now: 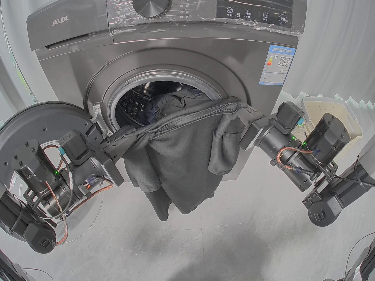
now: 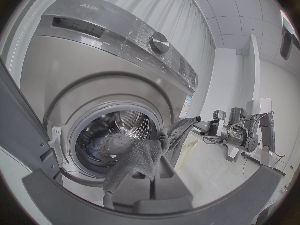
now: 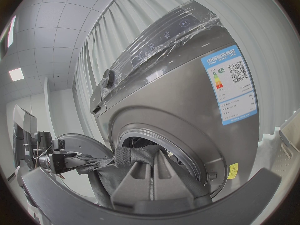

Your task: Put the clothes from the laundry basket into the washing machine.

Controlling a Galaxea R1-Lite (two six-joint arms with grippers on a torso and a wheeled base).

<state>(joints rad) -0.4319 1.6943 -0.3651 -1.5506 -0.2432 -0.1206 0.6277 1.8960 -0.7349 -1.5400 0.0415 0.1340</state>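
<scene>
A dark grey garment [image 1: 183, 157] hangs stretched between both grippers in front of the washing machine [image 1: 168, 59] opening, its lower part dangling toward the floor. My left gripper [image 1: 111, 143] is shut on its left edge, below and left of the drum mouth. At the right rim of the opening my right gripper [image 1: 244, 110] is shut on the garment's cuffed edge. Inside the drum [image 1: 144, 98] lie more dark clothes [image 2: 106, 144]. The garment [image 2: 140, 157] bunches over the left gripper [image 2: 152, 182], and its ribbed cuff [image 3: 125, 155] sits in the right gripper [image 3: 152, 178].
The round door [image 1: 39, 129] stands swung open at the left, behind my left arm. A cream laundry basket [image 1: 332, 114] stands on the floor to the right of the machine, behind my right arm. Bare grey floor lies in front.
</scene>
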